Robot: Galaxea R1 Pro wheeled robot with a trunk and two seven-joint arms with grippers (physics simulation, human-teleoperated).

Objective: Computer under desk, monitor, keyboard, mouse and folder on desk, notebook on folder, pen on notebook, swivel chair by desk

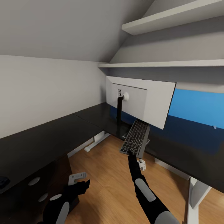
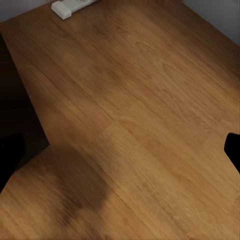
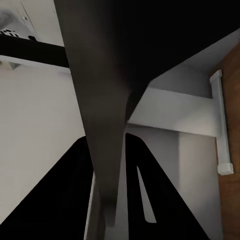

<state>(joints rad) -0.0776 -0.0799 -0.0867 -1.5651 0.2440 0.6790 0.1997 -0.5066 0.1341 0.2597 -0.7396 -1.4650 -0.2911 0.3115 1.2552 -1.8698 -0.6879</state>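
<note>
Overhead, the right gripper (image 1: 132, 154) reached forward and up, its fingers (image 3: 107, 150) clamped on the near edge of the keyboard (image 1: 135, 137), which was held tilted in the air at the front edge of the bench (image 1: 46, 140). Just behind the keyboard the monitor (image 1: 143, 99) stood with its pale back toward the robot, its slim black stand arm (image 1: 119, 110) running down to the glossy black bench top near the inner corner of the L. Two white shelves (image 1: 168, 63) crossed the wall above it. Low beside the black drawer unit (image 1: 37, 189) with its round silver knobs, the left gripper (image 1: 81, 186) hung over the wooden floor (image 2: 130, 115), fingers (image 2: 234, 150) apart with nothing between them. A white foot of the bench leg (image 1: 93, 143) rested on the floor
</note>
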